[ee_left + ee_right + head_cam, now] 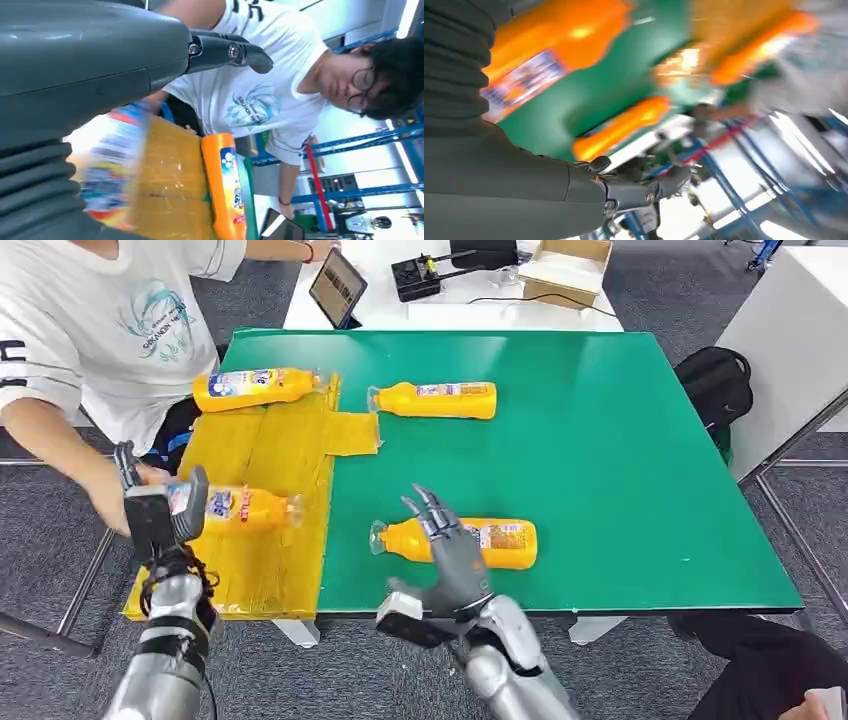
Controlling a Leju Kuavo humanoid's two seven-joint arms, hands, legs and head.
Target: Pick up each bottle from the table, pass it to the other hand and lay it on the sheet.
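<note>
Bottle (250, 510) on the yellow sheet (262, 455) sits right by my left robot hand (165, 512); those fingers do not grip it. A person (110, 320) leans in there. Farther right, my right robot hand (450, 550) hovers, fingers spread, over another bottle (500, 542) lying on the green desk (620, 460).

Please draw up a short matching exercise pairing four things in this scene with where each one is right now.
Things:
1. far orange plastic bottle on the sheet
2. orange bottle with a clear cap
3. black tablet
4. right hand

Places:
A. over the near bottle on the green table
B. white table beyond
C. yellow sheet, far end
D. green table, far side

Pairs: 1-C, 2-D, 3-B, 4-A
</note>
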